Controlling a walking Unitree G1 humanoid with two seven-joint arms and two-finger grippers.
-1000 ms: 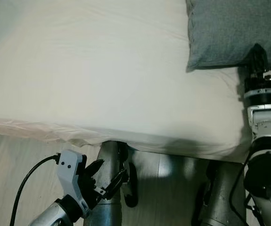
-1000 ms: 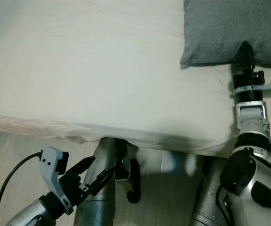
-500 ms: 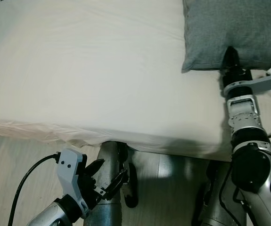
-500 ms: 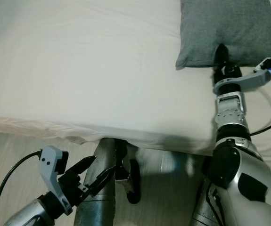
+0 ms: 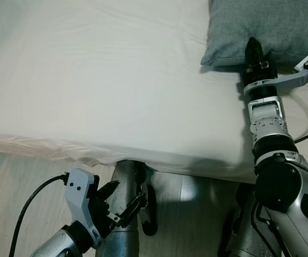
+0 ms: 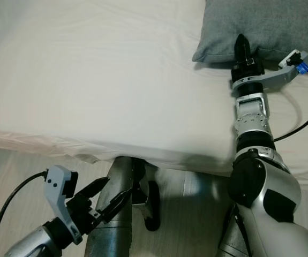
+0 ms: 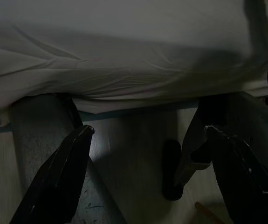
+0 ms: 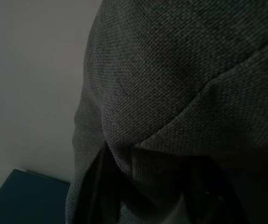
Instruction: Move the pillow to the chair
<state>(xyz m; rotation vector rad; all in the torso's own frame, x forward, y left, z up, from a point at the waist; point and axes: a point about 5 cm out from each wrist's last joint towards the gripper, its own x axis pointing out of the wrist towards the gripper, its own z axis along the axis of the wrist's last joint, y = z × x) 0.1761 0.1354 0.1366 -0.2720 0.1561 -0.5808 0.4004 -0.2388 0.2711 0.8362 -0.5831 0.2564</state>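
Barely begun, judging by the layout. Grey woven fabric pillow [image 5: 266, 27] lay in the upper right of the head views, on the broad white-sheeted bed [image 5: 105, 80], only its near edge lifted a little. Right gripper [image 5: 253, 49], black-fingered on its silver arm, reached up from the lower right with its tips at the pillow's near edge, seemingly biting into the fabric. In the right wrist view, grey weave [image 8: 180, 84] bunched and folded close over the dark fingers, which suggested a pinch on the edge; whether the grip was fully closed could not be told for certain. Left gripper [image 5: 124, 201] hung low in the lower left, below the bed's edge beside the robot's metal legs, fingers parted and holding nothing, as the left wrist view confirmed with its two black fingers [image 7: 59, 182] spread wide over pale floor [image 7: 129, 154].

Left to do, by this reading: secure the grasp, lift the pillow off the bed, carry it, set it on the chair. Chair's whereabouts unknown from these views.
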